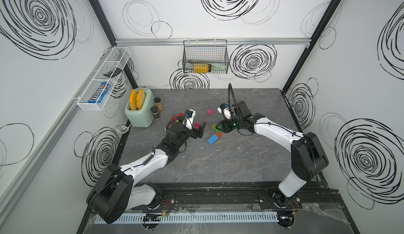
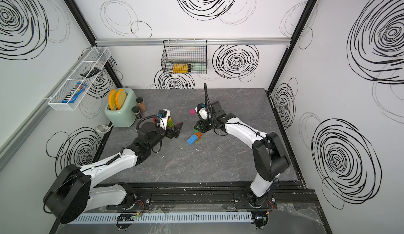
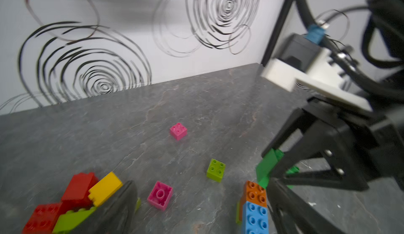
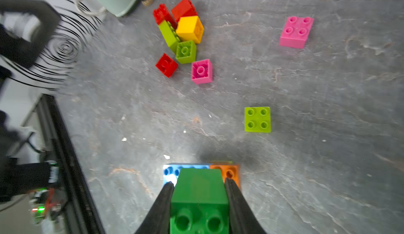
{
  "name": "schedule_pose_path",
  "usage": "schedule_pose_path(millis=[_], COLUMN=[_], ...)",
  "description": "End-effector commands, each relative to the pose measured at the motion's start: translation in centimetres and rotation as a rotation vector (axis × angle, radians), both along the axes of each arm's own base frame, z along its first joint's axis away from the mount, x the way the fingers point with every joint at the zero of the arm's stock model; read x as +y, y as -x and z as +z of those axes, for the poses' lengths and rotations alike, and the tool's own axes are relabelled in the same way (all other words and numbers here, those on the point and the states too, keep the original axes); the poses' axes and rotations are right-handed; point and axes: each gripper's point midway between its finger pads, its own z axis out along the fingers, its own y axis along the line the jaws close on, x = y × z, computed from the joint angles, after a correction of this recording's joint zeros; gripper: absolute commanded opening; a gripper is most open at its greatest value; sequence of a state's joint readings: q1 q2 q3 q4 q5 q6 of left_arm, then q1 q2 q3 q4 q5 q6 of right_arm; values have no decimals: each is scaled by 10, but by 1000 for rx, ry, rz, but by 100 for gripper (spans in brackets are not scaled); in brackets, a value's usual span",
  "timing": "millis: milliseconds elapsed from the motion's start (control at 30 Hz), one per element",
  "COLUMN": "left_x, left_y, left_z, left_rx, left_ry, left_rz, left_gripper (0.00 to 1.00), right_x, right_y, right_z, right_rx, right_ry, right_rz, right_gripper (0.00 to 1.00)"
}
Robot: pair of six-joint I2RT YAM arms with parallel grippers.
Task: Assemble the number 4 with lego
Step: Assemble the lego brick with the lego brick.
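My right gripper [image 4: 199, 184] is shut on a dark green lego brick [image 4: 200, 191], held just above a joined blue [image 4: 169, 171] and orange [image 4: 229, 171] brick pair lying mid-table [image 1: 213, 137]. The left gripper [image 3: 203, 211] stands open with nothing between its fingers, close to an upturned pink brick [image 3: 160, 195]. A lime square brick [image 4: 257, 119] and a second pink brick [image 1: 209, 111] lie loose. A heap of red, yellow and lime bricks [image 4: 181, 25] sits beside the left gripper [image 1: 200, 130], partly hidden by the arm in both top views.
A mint toaster [image 1: 140, 110] and two spice jars [image 1: 157, 105] stand at the table's back left. A black wire basket [image 1: 205, 56] hangs on the rear wall and a white rack [image 1: 102, 79] on the left wall.
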State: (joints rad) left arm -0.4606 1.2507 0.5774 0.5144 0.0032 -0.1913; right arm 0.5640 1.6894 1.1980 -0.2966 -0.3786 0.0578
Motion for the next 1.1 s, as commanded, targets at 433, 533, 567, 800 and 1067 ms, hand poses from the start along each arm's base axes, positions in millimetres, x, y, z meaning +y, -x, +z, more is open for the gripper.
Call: schedule_pose_path(millis=[433,533,567,800,1067], left_x=[28,29,29,28,24], left_y=[-23,-22,-22,-23,-25], left_z=[-40,-42,-41,-42,-45], left_rx=[289,292,290,298,312], left_ry=[45,43,41,42,48], left_rz=[193,196,195,187,164], left_gripper=[96,96,96,96,96], right_x=[11,9,9,10,6], right_y=[1,2,3,9,14], right_z=[-28,-30,-30,-39,-52], right_rx=[-74,-66,-61,-12,50], right_ry=[328,344,344,351,375], right_rz=[87,89,95,107,89], right_gripper=[0,0,0,0,0])
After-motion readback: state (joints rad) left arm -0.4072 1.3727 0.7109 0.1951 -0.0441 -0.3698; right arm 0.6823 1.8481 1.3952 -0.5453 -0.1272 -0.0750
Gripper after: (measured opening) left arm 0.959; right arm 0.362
